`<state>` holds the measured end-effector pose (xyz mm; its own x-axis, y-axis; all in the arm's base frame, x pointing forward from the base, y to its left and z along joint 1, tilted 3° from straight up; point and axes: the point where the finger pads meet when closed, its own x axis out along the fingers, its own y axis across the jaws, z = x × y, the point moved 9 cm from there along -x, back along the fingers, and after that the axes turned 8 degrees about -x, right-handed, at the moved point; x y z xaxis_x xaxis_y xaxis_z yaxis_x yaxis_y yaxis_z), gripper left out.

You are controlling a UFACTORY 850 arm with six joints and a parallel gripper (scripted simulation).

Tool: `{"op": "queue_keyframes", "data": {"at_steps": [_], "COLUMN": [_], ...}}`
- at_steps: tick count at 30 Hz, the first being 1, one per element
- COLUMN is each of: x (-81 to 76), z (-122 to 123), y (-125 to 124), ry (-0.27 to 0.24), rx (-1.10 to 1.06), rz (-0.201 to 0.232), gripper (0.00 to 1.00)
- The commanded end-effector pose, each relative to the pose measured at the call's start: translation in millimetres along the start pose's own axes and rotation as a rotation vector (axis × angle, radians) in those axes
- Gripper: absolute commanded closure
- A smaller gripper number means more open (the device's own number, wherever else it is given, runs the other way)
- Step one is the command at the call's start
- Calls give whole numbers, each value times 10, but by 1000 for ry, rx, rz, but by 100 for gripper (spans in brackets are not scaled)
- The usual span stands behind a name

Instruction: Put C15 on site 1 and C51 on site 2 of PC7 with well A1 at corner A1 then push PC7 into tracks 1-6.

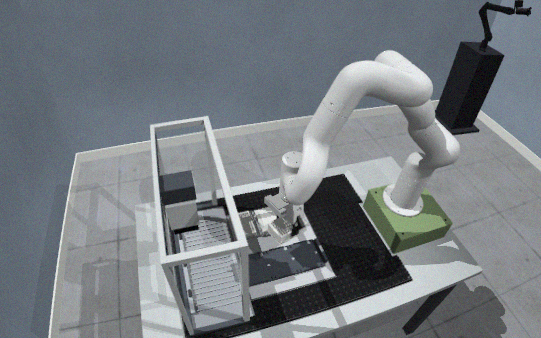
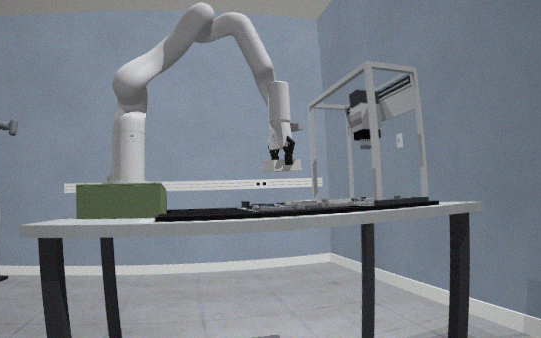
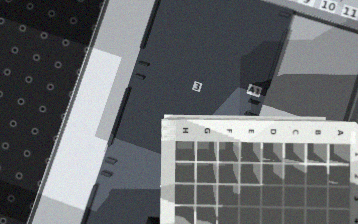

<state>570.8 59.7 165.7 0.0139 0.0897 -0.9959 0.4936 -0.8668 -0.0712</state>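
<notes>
My gripper (image 2: 281, 156) is shut on the deep-well block C51 (image 2: 281, 165), a white block with square wells and rows lettered A to H (image 3: 262, 170). It holds the block level, well above the table. In the overhead view the gripper (image 1: 284, 220) hangs over the near end of the nest row. The dark grey carrier PC7 (image 1: 282, 260) lies flat on the apron in front of the rails. In the wrist view the carrier (image 3: 200, 65) lies below and beyond the block, slanted, with a white A1 mark and a site mark. My fingers are hidden in the wrist view.
The white instrument frame (image 1: 200, 200) stands over the ribbed loading rails (image 1: 215, 272), with a grey head (image 1: 177, 197) inside. Other plates sit in the nests (image 1: 255, 220) beside the apron. Track numbers (image 3: 337, 7) run along the apron edge. The green arm base (image 1: 407, 220) stands at the right.
</notes>
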Motion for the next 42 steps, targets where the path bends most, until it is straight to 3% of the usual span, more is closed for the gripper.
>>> {"op": "queue_keyframes", "data": {"at_steps": [1, 7, 11, 18, 42], "x": [3, 18, 27, 27, 27], "z": [-166, -412, -546, -546, -545], "y": [-103, -275, -367, -367, -367], "ry": [-35, -31, -31, -31, -16], "rx": [110, 305, 305, 338, 1072], "rz": [33, 36, 36, 37, 47], "gripper": [100, 100, 100, 100, 100]}}
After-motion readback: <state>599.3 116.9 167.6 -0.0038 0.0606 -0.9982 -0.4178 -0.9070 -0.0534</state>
